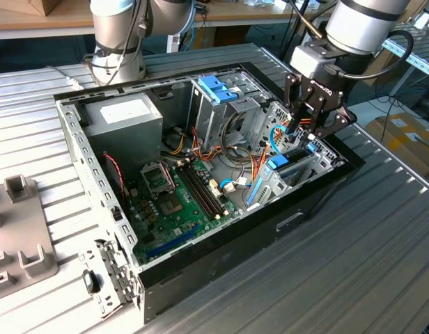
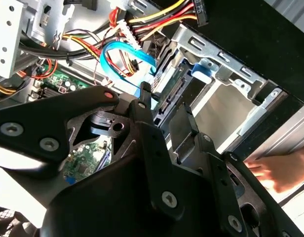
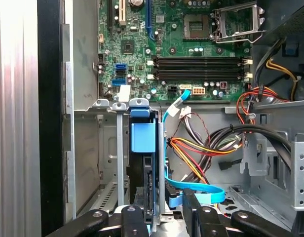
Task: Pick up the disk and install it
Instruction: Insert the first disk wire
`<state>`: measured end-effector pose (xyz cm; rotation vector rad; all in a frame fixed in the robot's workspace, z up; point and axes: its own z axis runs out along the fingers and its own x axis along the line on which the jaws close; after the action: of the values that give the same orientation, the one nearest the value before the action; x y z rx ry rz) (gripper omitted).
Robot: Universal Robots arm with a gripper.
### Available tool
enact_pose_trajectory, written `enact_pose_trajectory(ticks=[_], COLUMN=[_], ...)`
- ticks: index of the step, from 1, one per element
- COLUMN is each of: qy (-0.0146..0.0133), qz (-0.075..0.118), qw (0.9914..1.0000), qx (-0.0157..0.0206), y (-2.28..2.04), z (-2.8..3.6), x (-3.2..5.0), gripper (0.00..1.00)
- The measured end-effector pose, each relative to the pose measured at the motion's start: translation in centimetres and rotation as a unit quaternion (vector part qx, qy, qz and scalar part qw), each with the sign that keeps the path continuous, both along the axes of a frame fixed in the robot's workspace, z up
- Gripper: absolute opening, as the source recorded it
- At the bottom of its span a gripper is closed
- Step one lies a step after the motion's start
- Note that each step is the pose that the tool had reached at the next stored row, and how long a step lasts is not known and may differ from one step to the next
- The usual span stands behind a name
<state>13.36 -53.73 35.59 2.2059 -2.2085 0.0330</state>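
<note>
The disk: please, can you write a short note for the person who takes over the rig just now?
The flat rectangular disk in its light-blue plastic carrier stands on edge in a slot of the grey metal drive cage.
The black pincer looks open, astride the disk's near end.
Done: the disk is in the cage.
Left: full seating cannot be told.
Caution: a person's hand is beside the open black computer case.

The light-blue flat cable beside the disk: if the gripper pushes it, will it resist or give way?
It would probably give way: the cable hangs in loose curves, so it looks floppy and light. Being thin and flat, it may fold rather than roll. One end seems plugged into the motherboard, so a hard push could strain that connector.
</note>
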Motion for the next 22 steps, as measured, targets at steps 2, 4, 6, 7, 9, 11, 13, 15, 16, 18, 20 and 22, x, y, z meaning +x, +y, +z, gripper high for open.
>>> enact_pose_trajectory(ticks=[2, 4, 6, 7, 9, 11, 13, 15, 16, 18, 20, 22], qy=[0.0000, 0.0000, 0.0000, 0.0000, 0.0000, 0.0000, 0.0000, -0.0001, -0.0006, -0.0021, -0.0039, -0.0063], qz=[0.000, 0.000, 0.001, 0.001, 0.001, 0.001, 0.001, 0.002, 0.003, 0.008, 0.011, 0.015], qw=[1.00000, 1.00000, 1.00000, 1.00000, 1.00000, 1.00000, 1.00000, 1.00000, 1.00000, 0.99997, 0.99992, 0.99986], qx=[0.0000, 0.0001, 0.0000, 0.0000, 0.0000, 0.0001, 0.0001, 0.0003, 0.0008, 0.0021, 0.0033, 0.0042], y=[0.00, 0.00, 0.00, 0.00, 0.00, 0.00, 0.00, -0.02, -0.05, -0.12, -0.19, -0.25], z=[0.00, -0.01, -0.01, -0.01, -0.01, -0.01, -0.01, -0.01, -0.01, -0.01, -0.02, -0.01], x=[0.00, 0.00, 0.00, 0.00, 0.00, 0.00, -0.01, -0.06, -0.10, -0.20, -0.23, -0.26], gripper=[0.43, 0.43, 0.35, 0.35, 0.16, 0.16, 0.16, 0.16, 0.16, 0.16, 0.16, 0.16])
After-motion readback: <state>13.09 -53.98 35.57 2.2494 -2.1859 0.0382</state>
